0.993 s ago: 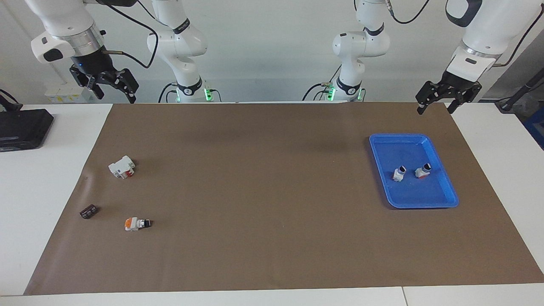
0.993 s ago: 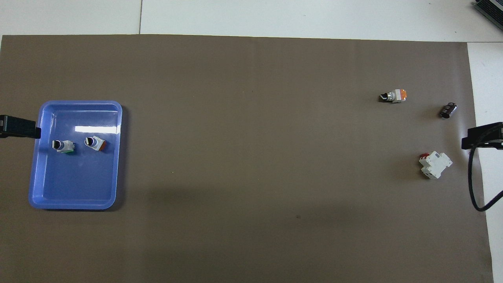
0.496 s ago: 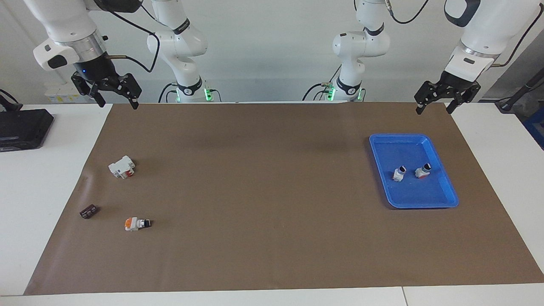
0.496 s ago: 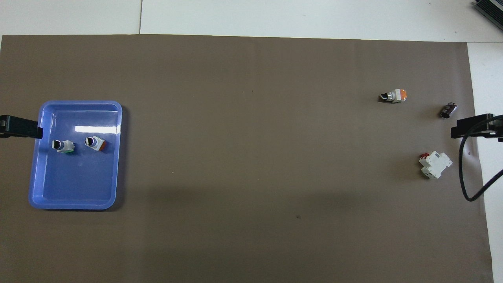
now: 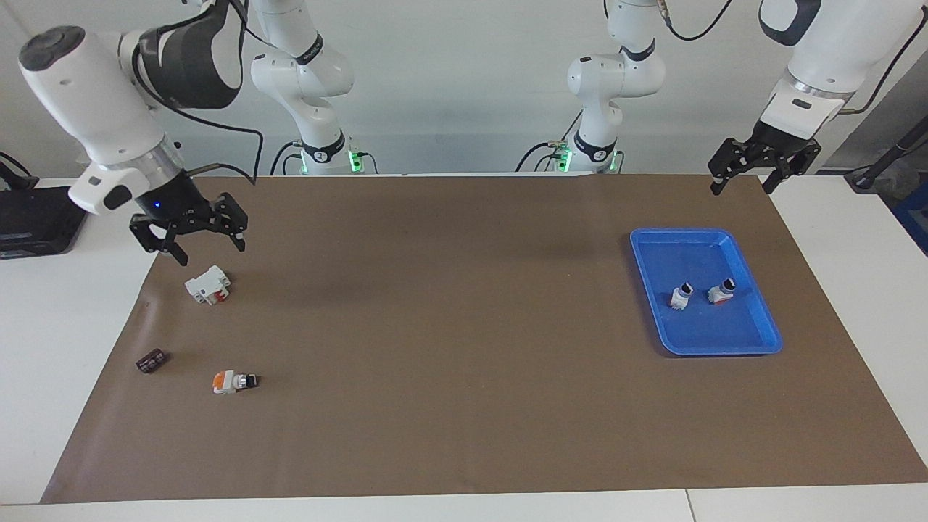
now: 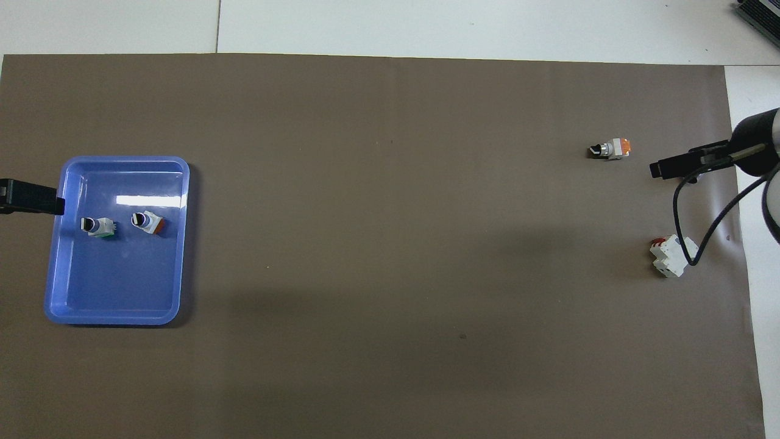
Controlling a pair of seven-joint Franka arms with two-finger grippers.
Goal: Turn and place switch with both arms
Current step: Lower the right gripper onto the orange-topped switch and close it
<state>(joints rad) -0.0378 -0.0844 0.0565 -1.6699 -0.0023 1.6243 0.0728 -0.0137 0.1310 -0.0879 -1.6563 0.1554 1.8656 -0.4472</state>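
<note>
The switch [image 5: 233, 381] lies on its side on the brown mat at the right arm's end, orange end and black knob showing; it also shows in the overhead view [image 6: 609, 149]. My right gripper [image 5: 210, 252] is open and empty, raised over the mat by the white block [image 5: 208, 284]. In the overhead view the right gripper [image 6: 658, 168] covers the small dark block, beside the switch. My left gripper [image 5: 742, 188] is open and empty, waiting over the mat's edge by the blue tray [image 5: 674, 232]; its tip shows in the overhead view [image 6: 58, 204].
The white block with a red part [image 6: 670, 257] and the dark brown block [image 5: 151, 360] lie near the switch. The blue tray [image 6: 122, 160] holds two other upright switches [image 5: 681, 296] [image 5: 722, 291]. A black device [image 5: 36, 217] sits off the mat.
My right gripper has come down and moved out over the mat toward the dark block and the switch. The left arm and all the objects have stayed put.
</note>
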